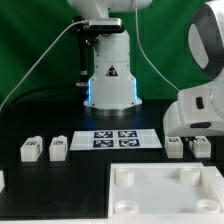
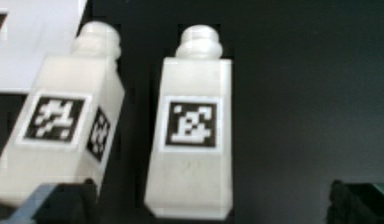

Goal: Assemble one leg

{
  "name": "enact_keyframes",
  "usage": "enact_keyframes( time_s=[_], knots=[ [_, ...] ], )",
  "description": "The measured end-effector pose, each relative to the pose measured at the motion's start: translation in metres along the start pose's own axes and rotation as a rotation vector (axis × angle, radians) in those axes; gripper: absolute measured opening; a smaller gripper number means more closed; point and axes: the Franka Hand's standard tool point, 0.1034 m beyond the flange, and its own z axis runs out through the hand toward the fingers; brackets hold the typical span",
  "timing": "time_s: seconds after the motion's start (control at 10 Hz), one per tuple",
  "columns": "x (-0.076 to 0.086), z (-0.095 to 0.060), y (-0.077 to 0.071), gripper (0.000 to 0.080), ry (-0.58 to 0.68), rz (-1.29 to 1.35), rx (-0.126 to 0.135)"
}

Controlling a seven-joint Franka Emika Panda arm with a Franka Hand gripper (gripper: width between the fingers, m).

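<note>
Two white legs lie side by side in the wrist view, each with a black-and-white tag and a rounded peg end. My gripper (image 2: 210, 204) is open, and its dark fingertips (image 2: 54, 206) show at the frame's edge. One leg (image 2: 194, 120) lies in the gap between the fingers. The other leg (image 2: 64, 112) lies beside it, in line with one fingertip. In the exterior view the white hand (image 1: 200, 108) hangs low over the two legs (image 1: 176, 147) at the exterior view's right. Two more legs (image 1: 57, 148) lie at the exterior view's left.
The large white tabletop (image 1: 165, 196) with corner holes lies at the front. The marker board (image 1: 117, 139) lies in the middle, before the robot base (image 1: 110, 75). A white part (image 1: 2, 180) shows at the exterior view's left edge. The table surface is black.
</note>
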Motion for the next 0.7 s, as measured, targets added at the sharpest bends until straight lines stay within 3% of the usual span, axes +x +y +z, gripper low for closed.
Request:
enact_keyframes(
  time_s=[0.4,0.7],
  knots=[
    [0.002,0.024,-0.007,0.0648,-0.016,0.022,-0.011],
    [0.003,0.028,-0.006,0.0648,-0.014,0.022,-0.011]
  ],
)
